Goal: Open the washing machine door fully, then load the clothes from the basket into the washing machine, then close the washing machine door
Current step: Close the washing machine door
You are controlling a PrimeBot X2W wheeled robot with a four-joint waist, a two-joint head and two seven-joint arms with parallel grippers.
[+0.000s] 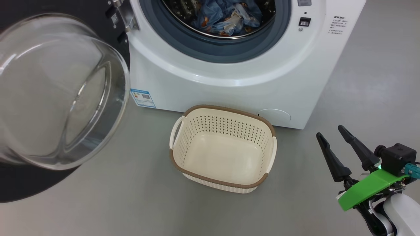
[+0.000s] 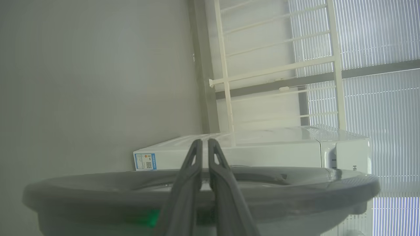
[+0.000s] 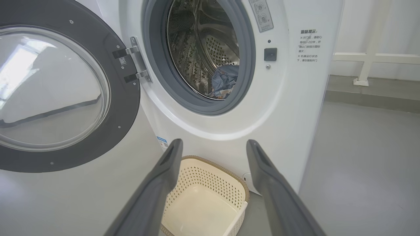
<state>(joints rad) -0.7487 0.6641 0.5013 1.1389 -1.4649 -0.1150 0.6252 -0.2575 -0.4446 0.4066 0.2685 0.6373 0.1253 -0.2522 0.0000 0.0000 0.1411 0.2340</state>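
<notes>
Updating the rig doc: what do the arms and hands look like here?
Right hand: two long, tapered dark grey fingers on a bright green flat plastic bracket, with a black boxy camera module beside a teal connector; glossy white forearm shell with thin cables. Left hand: matching dark grey fingers with slotted cut-outs near the tips.

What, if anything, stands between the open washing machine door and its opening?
Nothing visible: the clothes lie inside the drum, and the basket sits on the floor, seemingly below the door's sweep.
</notes>
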